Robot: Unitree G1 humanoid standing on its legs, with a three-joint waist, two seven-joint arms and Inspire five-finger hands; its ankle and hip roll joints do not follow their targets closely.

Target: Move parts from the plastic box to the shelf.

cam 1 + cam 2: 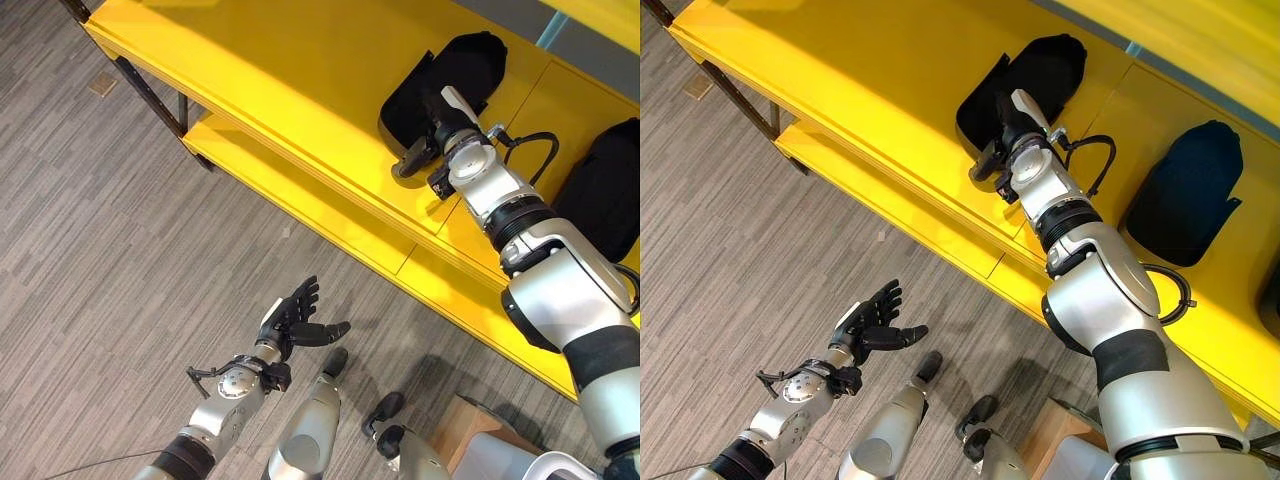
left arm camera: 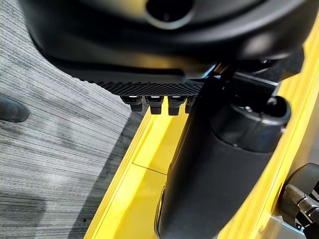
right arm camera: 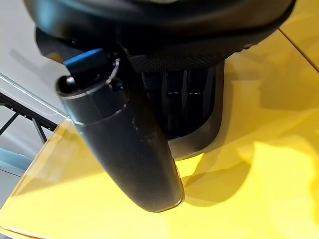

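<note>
A black moulded part (image 1: 455,70) lies on the top board of the yellow shelf (image 1: 300,80). My right hand (image 1: 432,140) reaches onto that board. In the right wrist view its straight fingers (image 3: 184,94) rest against the part's rim (image 3: 212,127), and the thumb (image 3: 124,144) stands off over the yellow board. My left hand (image 1: 297,318) hangs low over the grey floor in front of the shelf. It is open with its fingers spread, and nothing is in it.
A second dark part (image 1: 1185,190) lies further right on the same board. A lower yellow board (image 1: 300,205) juts out below the top one. A black frame leg (image 1: 150,95) stands at the shelf's left end. A pale wooden corner (image 1: 468,425) shows near my feet.
</note>
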